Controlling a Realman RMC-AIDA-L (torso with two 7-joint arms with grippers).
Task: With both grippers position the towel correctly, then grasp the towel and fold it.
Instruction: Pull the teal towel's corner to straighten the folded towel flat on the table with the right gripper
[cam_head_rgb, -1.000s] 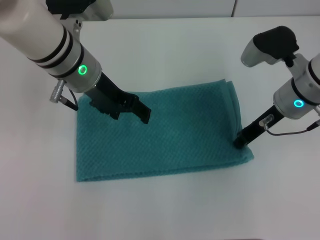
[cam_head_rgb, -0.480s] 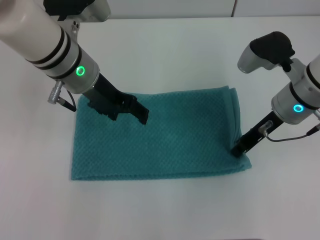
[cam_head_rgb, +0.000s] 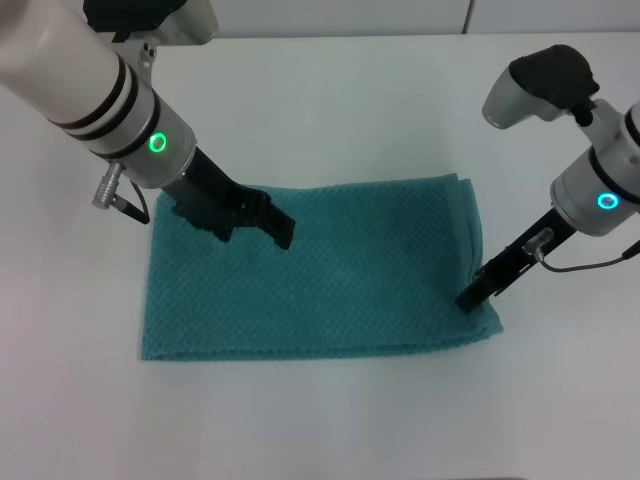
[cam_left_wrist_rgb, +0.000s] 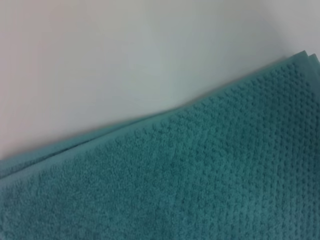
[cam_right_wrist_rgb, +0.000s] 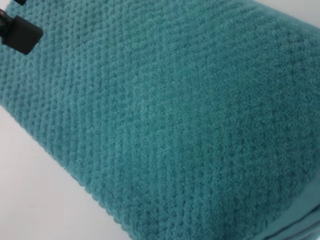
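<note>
Plain teal towel (cam_head_rgb: 340, 270), no readable writing

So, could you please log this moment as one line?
phase: positioning | towel: flat on table | left claw: over towel's far-left part | right claw: tip at towel's near-right corner

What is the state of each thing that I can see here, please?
Towel: lying flat on the table, already in layers, edges stacked at its right end.
Left end effector: over the towel's far left part; open.
Right end effector: tip down at the towel's right edge, near the front corner; open or shut cannot be told.
Table: white, bearing the towel.
</note>
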